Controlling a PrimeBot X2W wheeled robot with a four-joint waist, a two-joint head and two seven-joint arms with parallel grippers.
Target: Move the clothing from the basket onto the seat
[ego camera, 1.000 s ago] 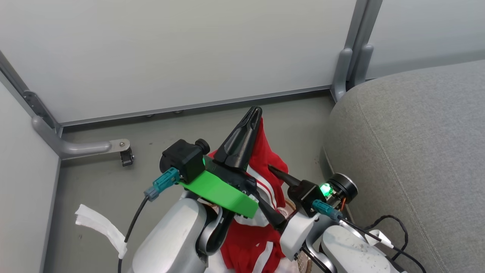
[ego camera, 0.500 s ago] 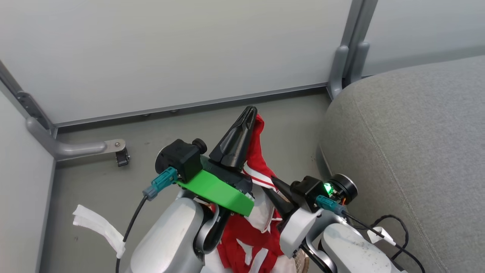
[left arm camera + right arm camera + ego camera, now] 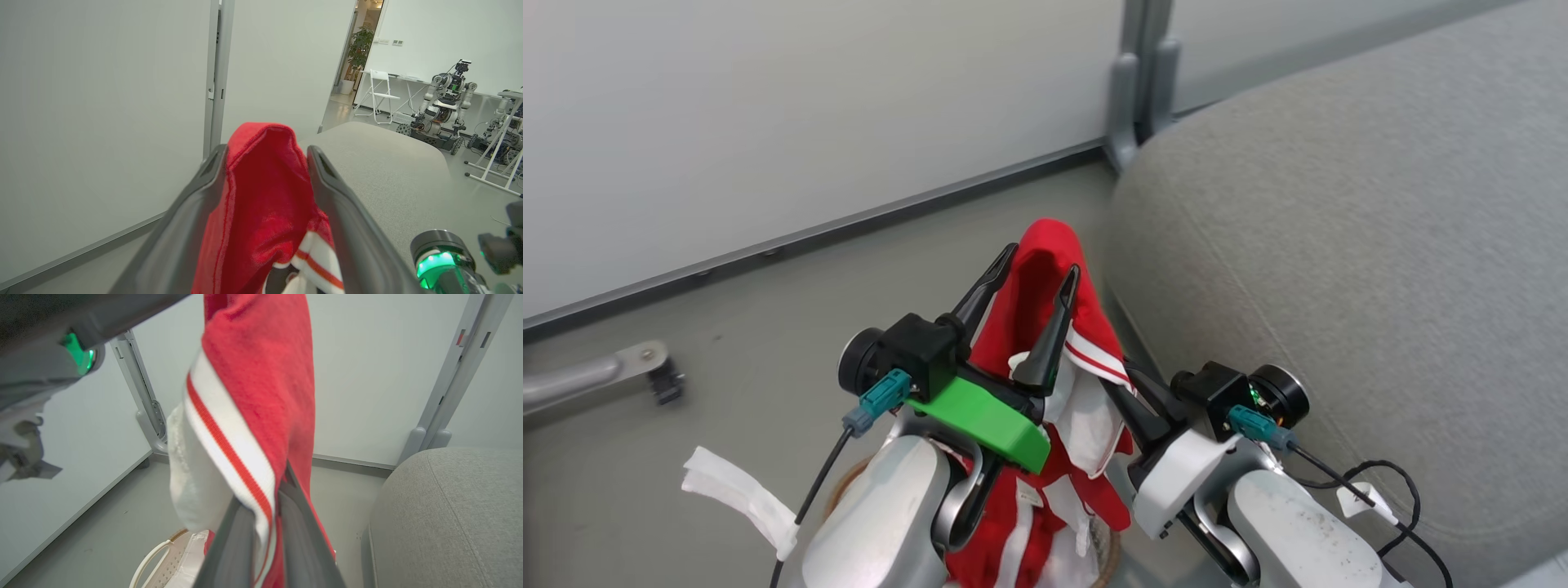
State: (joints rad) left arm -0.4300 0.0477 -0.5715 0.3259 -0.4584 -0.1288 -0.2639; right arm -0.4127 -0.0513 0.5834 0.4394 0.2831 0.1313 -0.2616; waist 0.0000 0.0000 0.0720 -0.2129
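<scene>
Head view: left claw (image 3: 1043, 259) gapes wide, red clothing (image 3: 1023, 327) draped loosely in it, above the basket (image 3: 836, 490), left of the seat (image 3: 1339, 245). Left wrist view: cloth unclamped. Right wrist view: right claw (image 3: 265, 510) pinches the striped hem (image 3: 229, 457) tight. Handover looks underway; next, carry rightward over the seat.

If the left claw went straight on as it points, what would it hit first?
The red clothing bunched between the open fingers of the left claw; beyond that, probably the white wall panel.

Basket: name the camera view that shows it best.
Right wrist view: the basket shows its perforated white wall and handle below the red clothing. Head view gives slivers of its brown rim.
</scene>
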